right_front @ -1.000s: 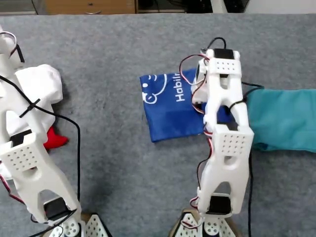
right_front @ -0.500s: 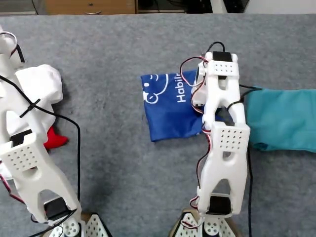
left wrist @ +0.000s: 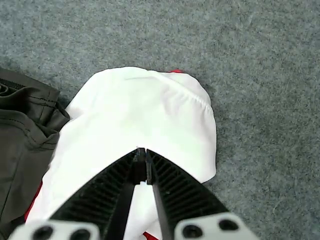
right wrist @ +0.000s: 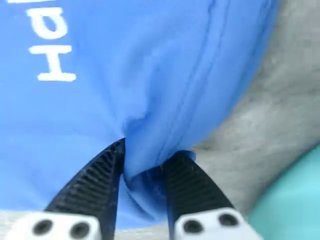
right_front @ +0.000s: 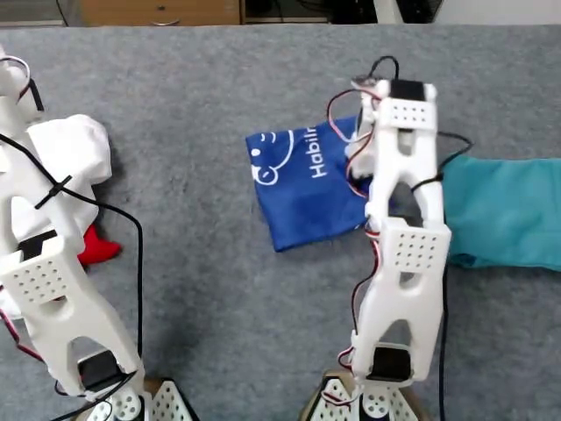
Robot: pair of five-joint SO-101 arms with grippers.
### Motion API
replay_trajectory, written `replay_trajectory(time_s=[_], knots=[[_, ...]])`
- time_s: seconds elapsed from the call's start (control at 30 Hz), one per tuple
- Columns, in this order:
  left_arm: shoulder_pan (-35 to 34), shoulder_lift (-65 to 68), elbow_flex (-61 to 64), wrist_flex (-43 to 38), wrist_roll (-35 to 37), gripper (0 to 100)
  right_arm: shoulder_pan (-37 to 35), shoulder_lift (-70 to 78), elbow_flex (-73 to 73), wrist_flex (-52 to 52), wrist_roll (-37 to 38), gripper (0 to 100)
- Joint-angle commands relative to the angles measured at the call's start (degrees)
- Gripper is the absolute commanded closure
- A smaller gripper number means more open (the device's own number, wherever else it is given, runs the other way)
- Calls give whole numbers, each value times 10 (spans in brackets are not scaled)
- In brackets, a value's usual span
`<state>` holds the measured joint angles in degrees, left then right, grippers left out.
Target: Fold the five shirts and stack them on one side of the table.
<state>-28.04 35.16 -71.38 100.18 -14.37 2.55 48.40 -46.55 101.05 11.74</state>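
Counting shirts: 5 total, 1 of each colour. Blue shirt (right_front: 302, 193) lies mid-surface, teal shirt (right_front: 508, 215) just beside it at the right edge. White shirt (right_front: 74, 149) sits at the left edge w/ red shirt (right_front: 98, 249) poking out beside the arm there. Dark shirt (left wrist: 22, 130) touches the white one. All lie on the grey surface (right_front: 193, 114). 2 arms, 1 tool each.

Right tool (right wrist: 149, 150): jaws nearly closed, pinching a raised fold of the blue shirt near its teal-side edge.

Left tool (left wrist: 142, 159): jaws fully together, tips over the white shirt; can't tell if fabric is caught.

Vs 0.5 s ago: right arm's wrist has shifted a bit toward the teal shirt & away from its base. Blue shirt's edge came w/ it and is bunched higher. Left arm, white & red shirts unchanged.
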Motion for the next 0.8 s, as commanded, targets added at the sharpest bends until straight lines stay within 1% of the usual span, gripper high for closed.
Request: replay_trajectory(time_s=[0.0, 0.13, 0.23, 0.33, 0.47, 0.53, 0.7, 0.77], knots=[[2, -31, 1, 7, -4, 982, 24, -42, -48, 9, 134, 997], [2, -31, 1, 7, -4, 982, 45, -34, -58, -40, 295, 997], [2, -31, 1, 7, -4, 982, 52, -15, -64, -91, 388, 997], [2, -31, 1, 7, -4, 982, 53, 3, -79, -134, 456, 997], [1, -31, 1, 7, -4, 982, 52, 30, -112, -195, 519, 997], [1, -31, 1, 7, -4, 982, 50, 47, -126, -215, 538, 997], [1, -31, 1, 7, -4, 982, 51, 80, -170, -225, 539, 991], [1, -31, 1, 7, -4, 982, 54, 85, -189, -223, 537, 966]])
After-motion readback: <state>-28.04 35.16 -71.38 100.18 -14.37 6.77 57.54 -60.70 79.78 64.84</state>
